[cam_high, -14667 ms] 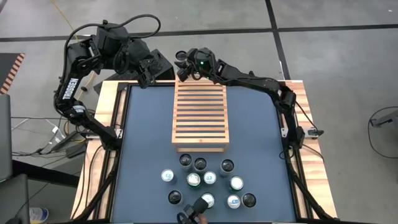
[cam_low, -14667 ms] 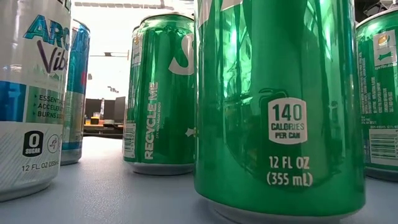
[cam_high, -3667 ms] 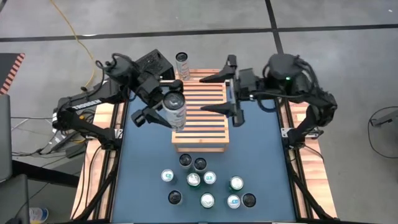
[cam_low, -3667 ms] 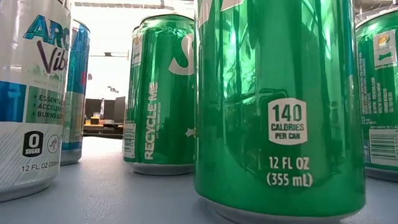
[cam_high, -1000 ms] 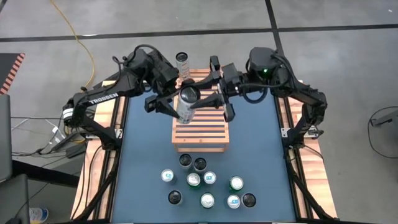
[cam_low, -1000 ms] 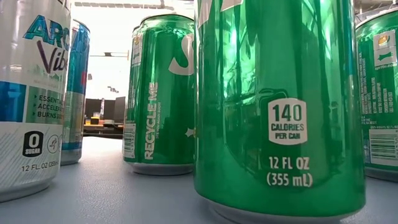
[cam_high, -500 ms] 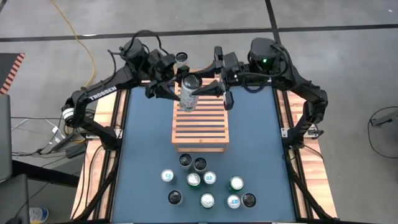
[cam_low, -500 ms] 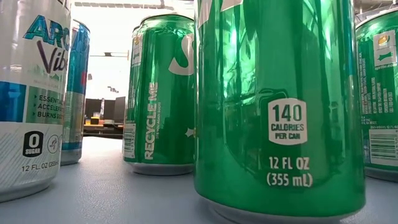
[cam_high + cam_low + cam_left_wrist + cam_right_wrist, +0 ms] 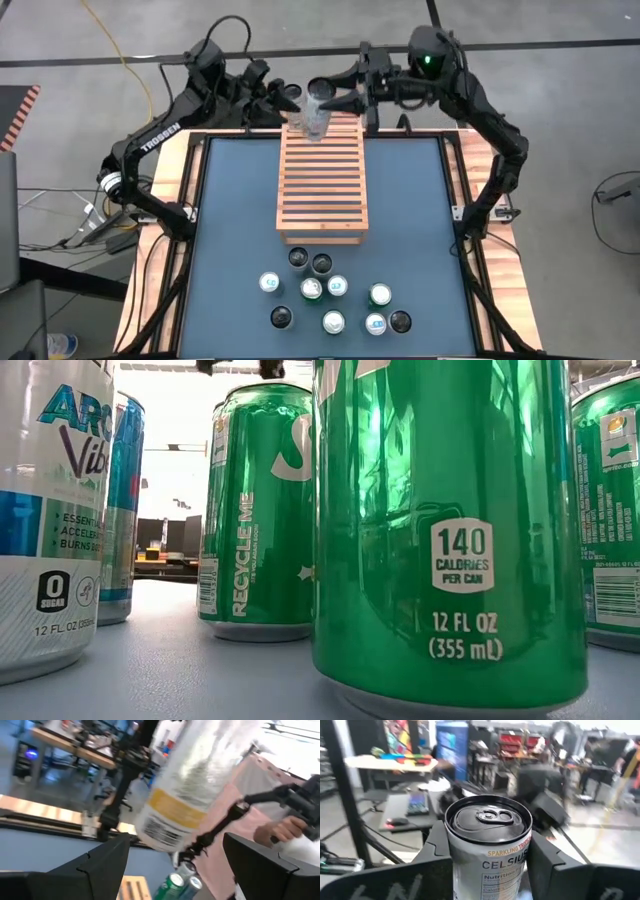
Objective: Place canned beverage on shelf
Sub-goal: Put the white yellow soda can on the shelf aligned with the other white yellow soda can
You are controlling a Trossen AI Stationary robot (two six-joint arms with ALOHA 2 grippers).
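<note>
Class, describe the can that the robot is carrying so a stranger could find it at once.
Start at the wooden shelf in the middle of the blue table. At its far end, a silver can hangs between both arms, gripped by the right pincer. All other cans stand on the table.

Right hand (image 9: 343, 97) clamped, left hand (image 9: 283, 105) spread, tips nearly meeting.

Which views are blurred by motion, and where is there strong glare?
Left wrist view: the silver can is smeared by motion. Right wrist view: the Celsius can is sharp, the room behind blurred. Low view: bright reflections streak the nearest green can.
</note>
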